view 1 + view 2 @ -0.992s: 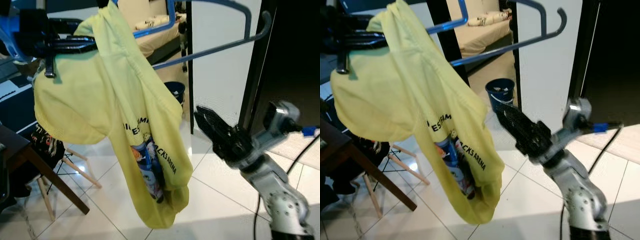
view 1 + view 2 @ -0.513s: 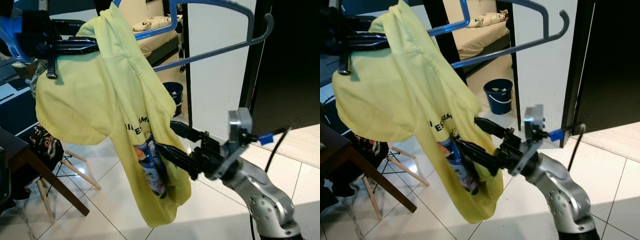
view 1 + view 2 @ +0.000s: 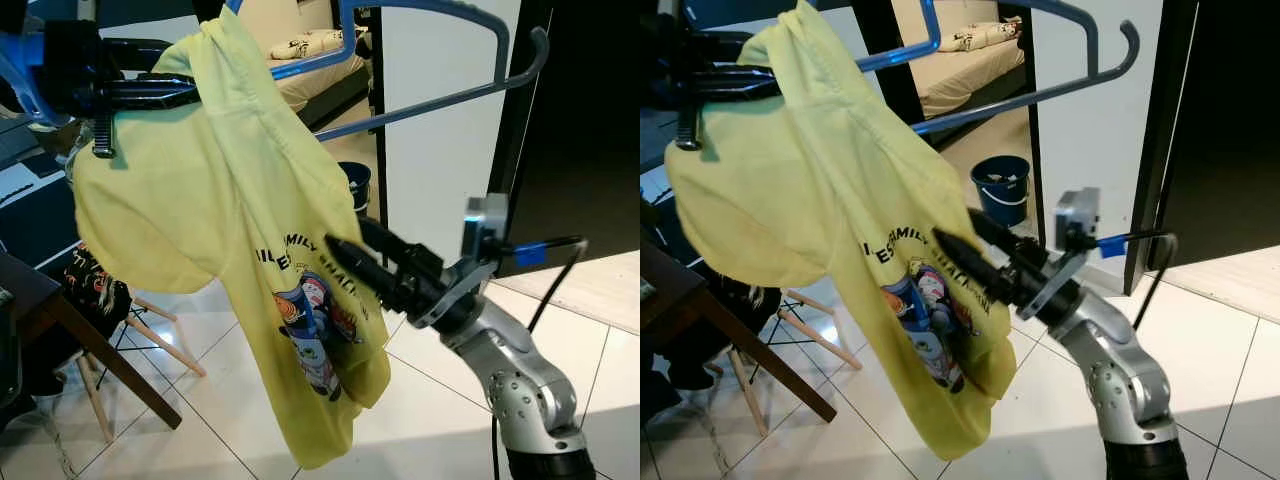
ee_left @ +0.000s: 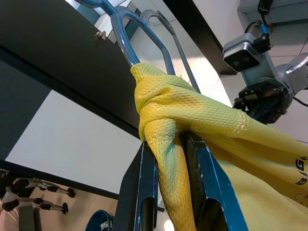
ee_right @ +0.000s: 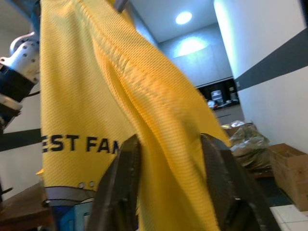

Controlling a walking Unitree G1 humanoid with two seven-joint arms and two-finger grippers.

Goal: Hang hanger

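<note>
Tiled floor, blue hanger, yellow shirt draped

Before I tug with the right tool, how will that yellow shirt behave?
Probably floppy: the yellow shirt sags in loose folds off the blue hanger. Likely light, thin mesh, so it should bunch between the right tool fingers. It may slide, being bunched at one end by the left tool.

Silver right arm, black-fingered end effector.
</note>
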